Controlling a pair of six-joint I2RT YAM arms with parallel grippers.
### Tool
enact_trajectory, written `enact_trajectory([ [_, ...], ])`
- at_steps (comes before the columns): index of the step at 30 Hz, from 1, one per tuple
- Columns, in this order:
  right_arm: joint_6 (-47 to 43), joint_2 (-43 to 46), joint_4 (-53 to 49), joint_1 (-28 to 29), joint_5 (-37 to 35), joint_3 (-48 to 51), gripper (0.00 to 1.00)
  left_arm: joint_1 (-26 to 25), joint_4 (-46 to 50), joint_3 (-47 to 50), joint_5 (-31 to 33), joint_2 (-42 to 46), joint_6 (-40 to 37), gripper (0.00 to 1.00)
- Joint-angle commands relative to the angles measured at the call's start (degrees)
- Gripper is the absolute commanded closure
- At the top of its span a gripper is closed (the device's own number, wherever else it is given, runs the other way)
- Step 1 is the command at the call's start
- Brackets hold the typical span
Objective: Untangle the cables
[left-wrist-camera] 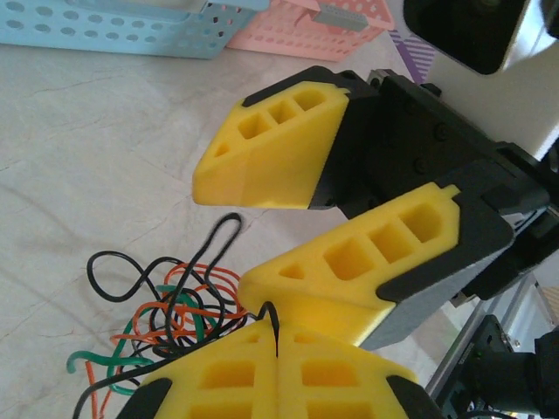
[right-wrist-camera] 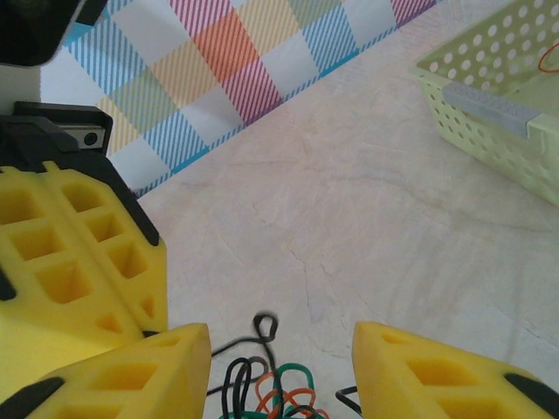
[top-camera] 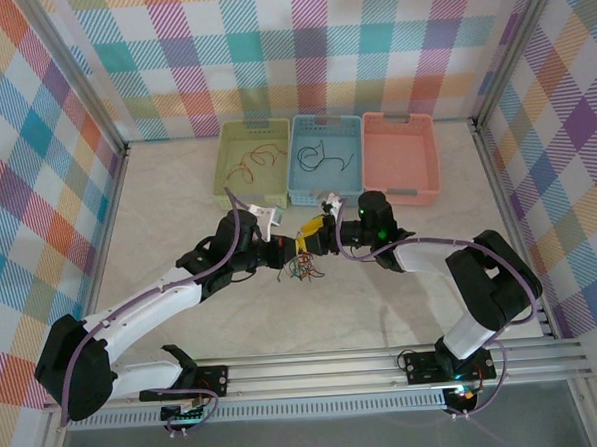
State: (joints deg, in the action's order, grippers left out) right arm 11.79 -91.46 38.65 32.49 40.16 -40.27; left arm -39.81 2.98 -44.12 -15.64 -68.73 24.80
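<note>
Nearest, in the left-wrist view, the left gripper (left-wrist-camera: 277, 345) has its yellow fingers closed tight together; a black strand runs up into the seam from 8 o'clock and looks pinched there, tho I can't be fully sure.

Just beyond it hang the cables (left-wrist-camera: 179, 305): a small knot of black, orange and green wire in the air over the pale table (right-wrist-camera: 367, 201), approx. mid-table, loops crossing over each other. The right gripper (right-wrist-camera: 281, 367) hangs over the same knot from about 1 o'clock, fingers apart w/ a clear gap, gripping nothing; the knot shows low down between its fingers.

Handling, as I judge it: very light, thin, springy wire; soft enough to bend but it'll snag on its neighbours, and one pull prob. drags the whole bunch unless the other hand anchors it. Best hold is a free end or an outlying loop, e.g. the black loop sticking out at 12 o'clock, not the dense middle.

Far side, at 12 o'clock, three baskets in a row: green basket (top-camera: 252, 199) at 11 w/ loose strands (top-camera: 255, 164) in orange-red; blue basket (top-camera: 325, 195) w/ dark ones; pink basket (top-camera: 400, 153) at 1.
</note>
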Motion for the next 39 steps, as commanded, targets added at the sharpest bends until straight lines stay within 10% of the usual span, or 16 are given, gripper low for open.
enact_trajectory([
  [1, 0.2, -1.5, -2.1, 0.3, 1.7, -2.2, 0.53, 0.0, -2.8, 1.0, -2.1, 1.4, -0.8, 1.00],
  [20, -3.7, 2.6, -7.0, 0.7, -9.9, -0.3, 0.99, -0.2, -1.5, 1.4, 0.9, 3.4, -1.0, 1.00],
  [39, -3.8, 11.4, -4.4, 0.1, -34.4, 7.2, 1.00, -0.2, 2.3, 0.9, 7.1, 4.7, -0.8, 1.00],
])
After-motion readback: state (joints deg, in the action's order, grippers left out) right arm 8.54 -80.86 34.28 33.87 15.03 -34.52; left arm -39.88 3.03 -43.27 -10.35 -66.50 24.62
